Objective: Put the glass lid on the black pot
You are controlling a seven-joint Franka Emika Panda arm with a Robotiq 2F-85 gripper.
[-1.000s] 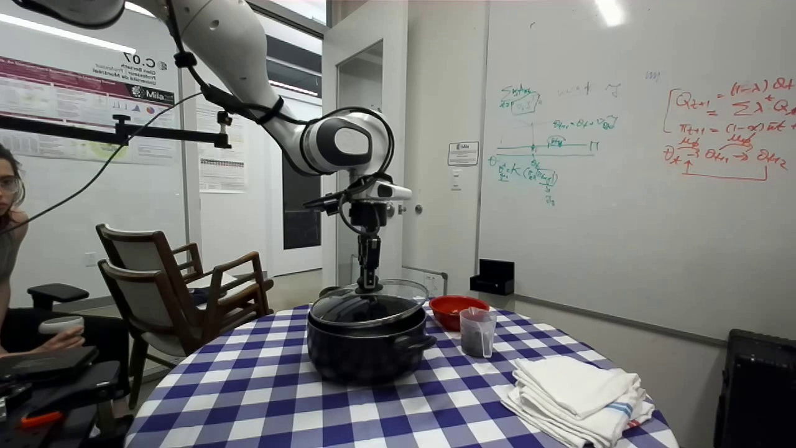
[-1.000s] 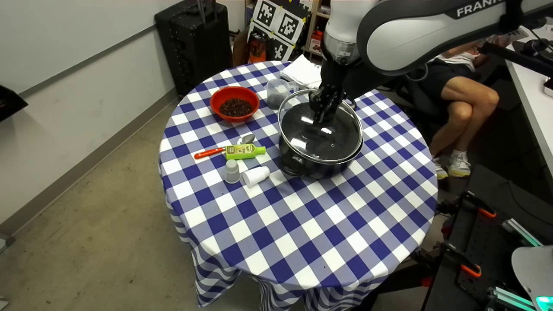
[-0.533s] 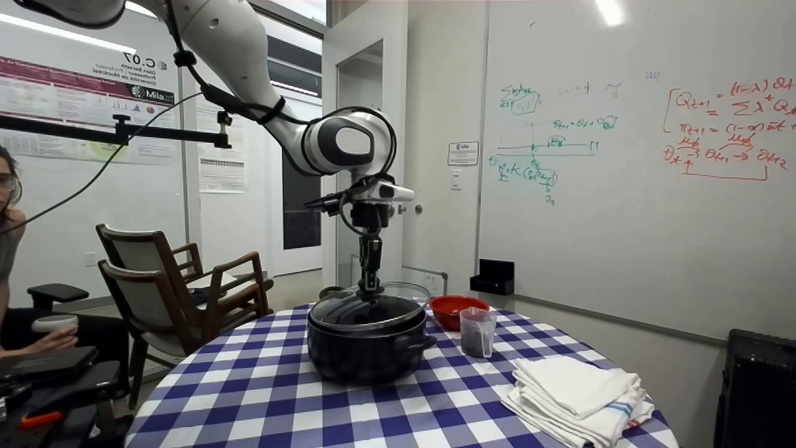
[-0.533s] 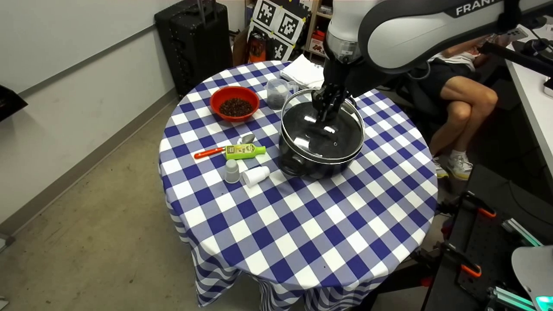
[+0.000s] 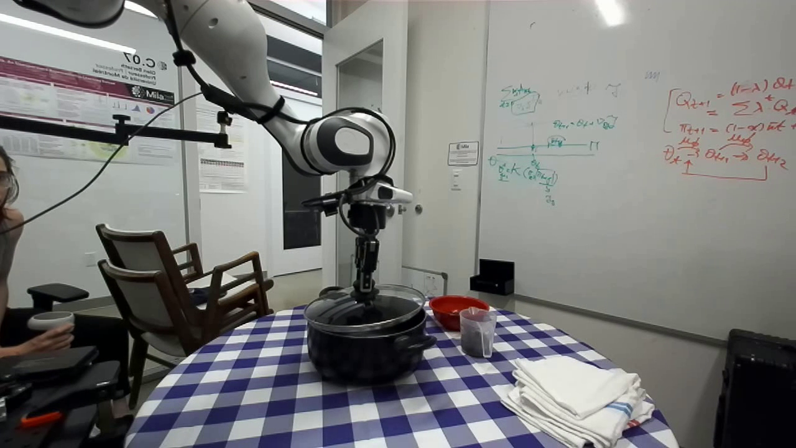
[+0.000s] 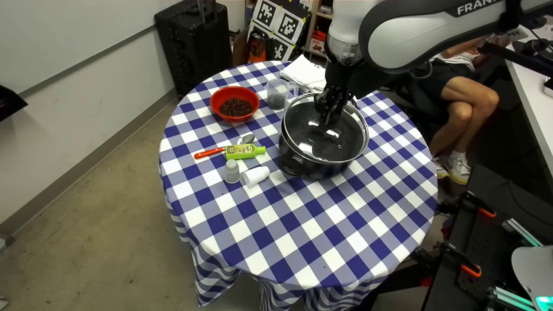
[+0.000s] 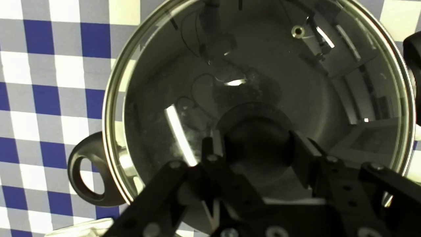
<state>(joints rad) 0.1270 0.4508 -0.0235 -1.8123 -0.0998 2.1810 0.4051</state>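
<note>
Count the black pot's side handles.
2. In the wrist view, one handle sticks out at left past the rim of the glass lid, the other handle at right, cut off by the picture's edge. No third shows in any view.

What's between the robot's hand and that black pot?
The glass lid. In an exterior view it is under the hand and over the black pot; in the wrist view the hand grips the lid's dark knob. Whether lid touches pot is unclear.

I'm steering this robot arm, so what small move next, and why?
I'd probably nudge the round clear glass lid toward the round red bowl: the fingers hold its dark knob, and its rim juts past the wide black pot on the opposite side in both exterior views.
</note>
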